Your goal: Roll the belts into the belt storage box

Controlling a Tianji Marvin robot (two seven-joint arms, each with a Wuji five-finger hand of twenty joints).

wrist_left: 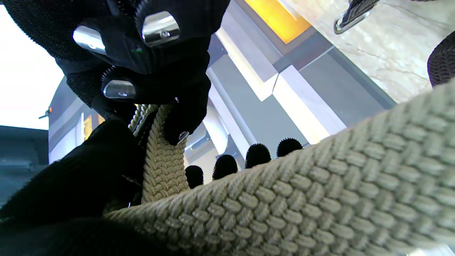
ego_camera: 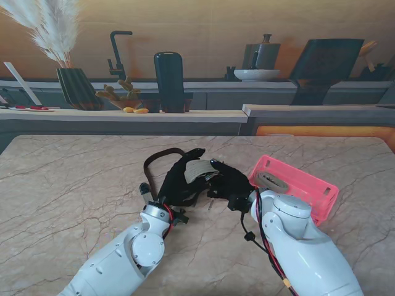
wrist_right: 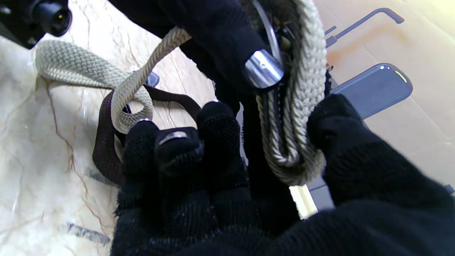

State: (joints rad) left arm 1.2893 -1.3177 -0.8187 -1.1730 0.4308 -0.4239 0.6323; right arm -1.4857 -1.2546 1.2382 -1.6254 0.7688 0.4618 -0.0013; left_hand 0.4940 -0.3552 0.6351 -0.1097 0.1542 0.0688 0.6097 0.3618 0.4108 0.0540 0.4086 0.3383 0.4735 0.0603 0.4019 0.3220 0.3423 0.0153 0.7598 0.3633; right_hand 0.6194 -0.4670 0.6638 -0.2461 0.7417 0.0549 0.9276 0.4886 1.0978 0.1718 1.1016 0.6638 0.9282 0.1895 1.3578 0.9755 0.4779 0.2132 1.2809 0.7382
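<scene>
A beige woven belt is held between both black-gloved hands at the table's middle. My left hand supports its flat strap across the palm. My right hand is shut on the rolled coil, thumb on one side and fingers on the other. The loose tail trails down onto the marble. A dark brown belt lies looped on the table behind my left hand, also seen as the brown belt under the beige tail. The pink storage box stands right of my right hand.
A beige rolled belt lies inside the pink box. A metal buckle rests on the marble. A counter with a vase, dark bottle and bowl runs along the far edge of the table.
</scene>
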